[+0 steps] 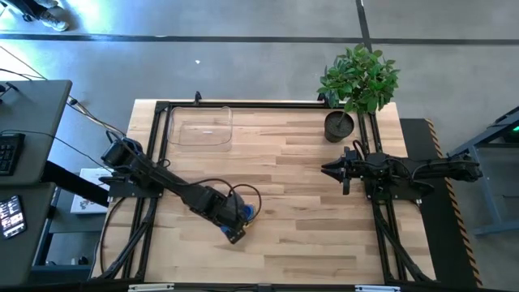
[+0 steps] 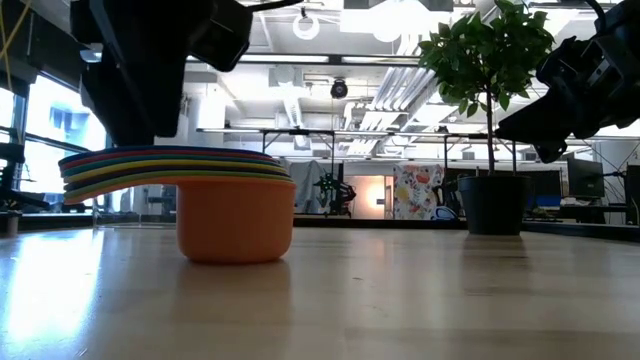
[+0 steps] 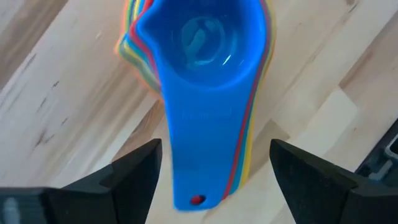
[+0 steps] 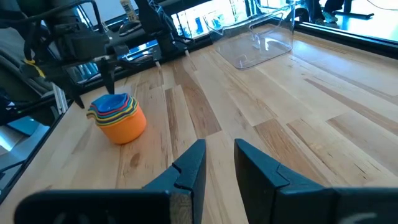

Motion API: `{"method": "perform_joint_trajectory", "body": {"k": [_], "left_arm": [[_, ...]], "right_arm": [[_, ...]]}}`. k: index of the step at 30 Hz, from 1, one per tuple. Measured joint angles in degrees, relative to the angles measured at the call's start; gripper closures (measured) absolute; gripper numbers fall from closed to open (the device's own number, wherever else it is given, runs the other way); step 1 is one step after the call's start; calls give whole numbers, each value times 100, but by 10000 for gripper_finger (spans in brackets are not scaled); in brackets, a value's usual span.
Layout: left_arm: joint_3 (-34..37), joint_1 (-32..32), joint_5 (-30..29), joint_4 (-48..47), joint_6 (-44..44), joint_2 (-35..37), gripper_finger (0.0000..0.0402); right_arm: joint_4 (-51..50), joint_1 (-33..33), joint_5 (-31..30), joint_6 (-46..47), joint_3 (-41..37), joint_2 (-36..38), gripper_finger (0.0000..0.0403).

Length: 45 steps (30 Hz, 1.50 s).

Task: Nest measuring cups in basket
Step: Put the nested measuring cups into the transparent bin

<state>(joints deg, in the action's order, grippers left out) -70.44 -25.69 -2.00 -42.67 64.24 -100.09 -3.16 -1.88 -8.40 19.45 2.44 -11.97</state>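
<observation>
The measuring cups (image 3: 205, 50) stand nested in one stack on the bare wood near the table's front, left of the middle. The orange cup (image 2: 235, 215) is outermost and rests on its base; the dark blue one is innermost on top. Their flat handles (image 3: 199, 155) fan out to one side, clear of the table. My left gripper (image 3: 214, 168) hangs open just above them, pointing steeply down, with one finger on each side of the handles and touching neither. The clear basket (image 1: 200, 128) stands at the far left. My right gripper (image 4: 219, 163) waits nearly closed at the right side.
A small dark pot with a green plant (image 1: 339, 126) stands at the far right, close to my right gripper (image 1: 331, 170). Bare wood stretches between the cup stack (image 4: 118, 118) and the basket (image 4: 261, 37). Black frame rails run along the table's left and right edges.
</observation>
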Motion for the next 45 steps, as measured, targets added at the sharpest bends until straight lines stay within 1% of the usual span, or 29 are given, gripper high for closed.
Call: {"method": "perform_joint_trajectory", "body": {"k": [3, 14, 25, 40, 45], "left_arm": [[109, -20, -7, 308, 9, 0, 112], [117, -142, 22, 593, 421, -310, 112], [111, -142, 11, 456, 754, -485, 114], [99, 35, -129, 362, 763, -562, 117], [99, 55, -124, 296, 755, -562, 132]], "right_arm": [[0, 1, 0, 1, 2, 0, 327], [0, -1, 0, 1, 0, 0, 327], [1, 0, 2, 1, 0, -2, 327], [2, -1, 0, 1, 0, -52, 327], [2, 0, 0, 0, 0, -55, 327]]}}
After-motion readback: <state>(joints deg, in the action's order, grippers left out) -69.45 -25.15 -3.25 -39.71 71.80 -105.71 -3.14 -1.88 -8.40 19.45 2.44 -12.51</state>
